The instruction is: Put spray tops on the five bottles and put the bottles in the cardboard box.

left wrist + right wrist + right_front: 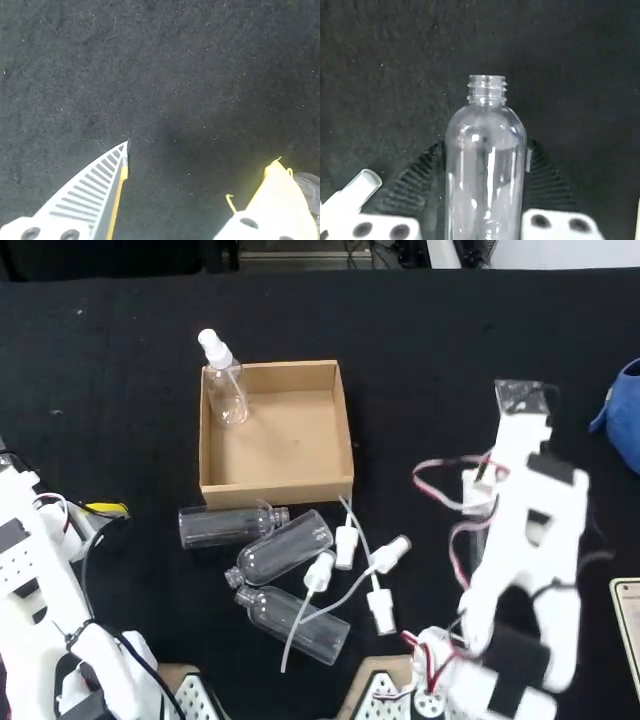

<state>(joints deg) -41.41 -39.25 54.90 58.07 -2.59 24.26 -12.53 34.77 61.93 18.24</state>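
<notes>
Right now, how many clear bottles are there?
5. A sprayer-topped bottle sits in the cardboard box. Three topless ones lie before it: left bottle, middle bottle, nearest bottle. The right gripper holds a fifth bottle.

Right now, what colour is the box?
Plain brown cardboard; the box shows best in the high view.

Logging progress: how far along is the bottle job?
Done: one capped bottle is in the box. In hand: the right gripper holds an uncapped bottle. Left: three bare bottles and loose tops lie on the table; all four need capping and boxing.
</notes>
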